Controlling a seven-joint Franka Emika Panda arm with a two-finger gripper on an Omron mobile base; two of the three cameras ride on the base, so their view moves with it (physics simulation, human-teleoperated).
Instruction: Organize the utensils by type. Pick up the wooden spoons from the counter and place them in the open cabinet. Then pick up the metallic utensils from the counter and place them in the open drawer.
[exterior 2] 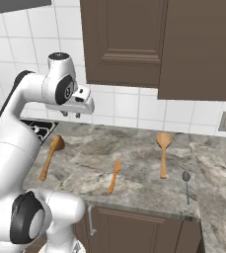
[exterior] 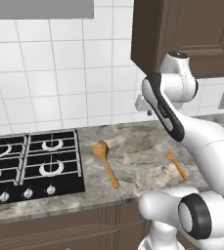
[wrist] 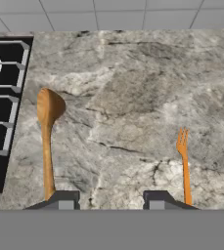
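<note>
Counter (exterior 2: pixel 144 158): two wooden spoons (exterior 2: pixel 52 156) (exterior 2: pixel 163 152), one orange fork (exterior 2: pixel 115 175), one dark metal spoon (exterior 2: pixel 186 185) at front edge. No legible writing. Gripper (exterior 2: pixel 71 115) partly open, empty.

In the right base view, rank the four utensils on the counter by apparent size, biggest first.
1-2. Left wooden spoon and right wooden spoon: look alike, can't rank.
3. Orange fork.
4. Dark spoon, thinnest and shortest.
</note>
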